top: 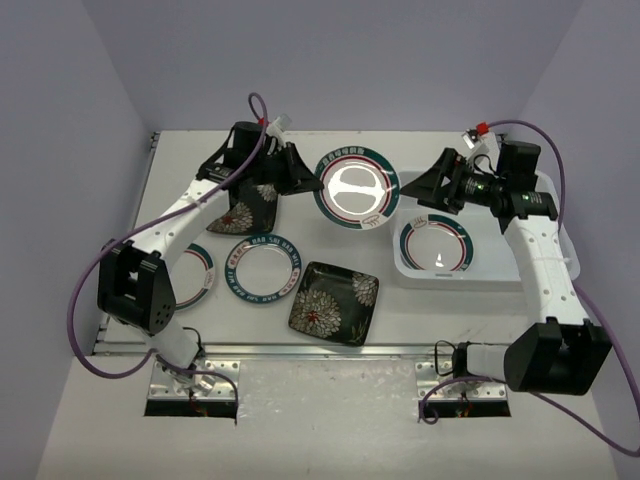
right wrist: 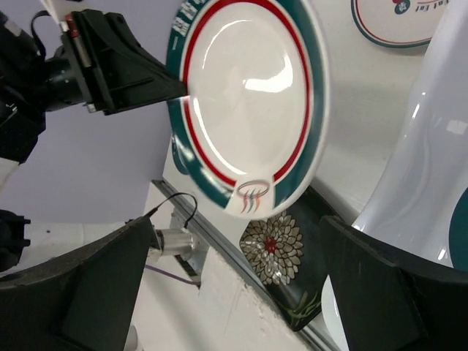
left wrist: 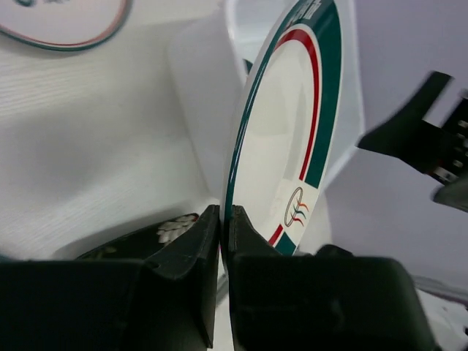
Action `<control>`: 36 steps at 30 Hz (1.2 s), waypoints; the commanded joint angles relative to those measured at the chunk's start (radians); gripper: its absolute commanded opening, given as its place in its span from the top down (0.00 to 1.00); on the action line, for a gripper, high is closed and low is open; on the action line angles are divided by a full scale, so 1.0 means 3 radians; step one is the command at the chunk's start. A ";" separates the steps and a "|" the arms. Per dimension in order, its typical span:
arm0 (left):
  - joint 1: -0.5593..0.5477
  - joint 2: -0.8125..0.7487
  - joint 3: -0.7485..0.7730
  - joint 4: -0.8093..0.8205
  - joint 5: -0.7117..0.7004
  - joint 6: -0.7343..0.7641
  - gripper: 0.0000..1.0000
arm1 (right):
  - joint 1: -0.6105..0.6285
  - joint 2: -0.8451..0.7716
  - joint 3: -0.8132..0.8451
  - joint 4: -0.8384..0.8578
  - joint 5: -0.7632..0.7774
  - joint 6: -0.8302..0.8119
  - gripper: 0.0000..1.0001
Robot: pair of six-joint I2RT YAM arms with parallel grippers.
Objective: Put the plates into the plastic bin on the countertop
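Plate (top: 352, 190) with teal-and-red rim clamped at its edge by left gripper (top: 308, 180), tilted up just beside plastic bin (top: 545, 278). Wide apart, empty: fingers of right gripper (top: 425, 190), facing it. Inside bin, second plate (top: 436, 245).

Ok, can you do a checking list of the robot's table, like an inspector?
Surface: off-white countertop, metal rail along its near edge.
Job's things: lifted plate is up off the counter; plastic bin has one round plate inside; on the counter lie a blue-rimmed plate, a half-hidden plate under the left arm, and two black square plates.
Clutter: nothing seen.
Grippers: left gripper shut on the lifted plate's rim; right gripper open, holding nothing.
Cables: purple cables loop from both arms.
Surroundings: plain pale walls.
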 commanded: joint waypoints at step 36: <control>0.0107 0.0443 0.1098 -0.1286 -0.0722 0.0959 0.00 | -0.0304 0.0110 -0.0271 -0.0538 0.2840 -0.1105 1.00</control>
